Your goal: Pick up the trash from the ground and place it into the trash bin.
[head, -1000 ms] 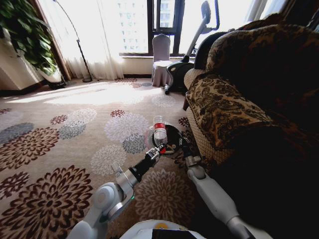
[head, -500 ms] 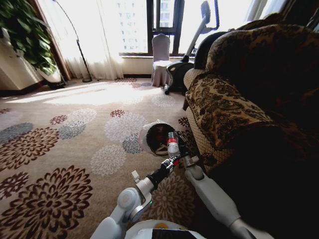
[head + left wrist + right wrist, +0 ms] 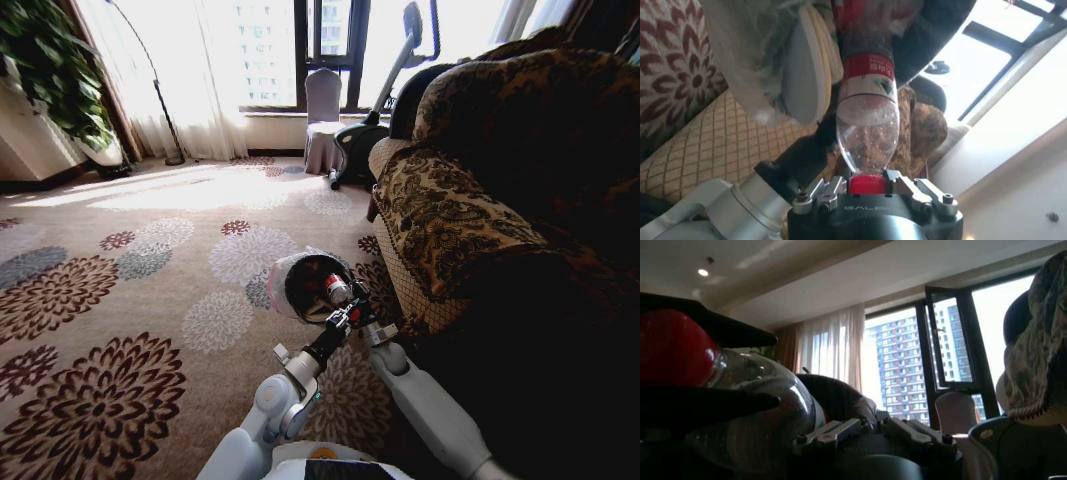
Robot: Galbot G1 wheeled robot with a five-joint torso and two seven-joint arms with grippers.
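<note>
The left gripper (image 3: 869,192) is clenched on the red cap of a clear bottle (image 3: 867,117), its fingers (image 3: 829,192) pressing the cap from both sides at the bottom centre of the left wrist view. The bottle is see-through with droplets inside and a red label band, and its far end reaches to the mouth of the trash bin (image 3: 283,287) just below the centre of the head view. The bin lies tipped, its dark opening facing the robot, a pale liner bag (image 3: 750,60) over its rim. The right gripper (image 3: 372,325) sits just beside the left one, lower right of the bin; its jaws are shut. To the right the patterned sofa (image 3: 450,220) edge stands close by the bin. To the left the flowered carpet (image 3: 130,300) lies open toward the curtains
</note>
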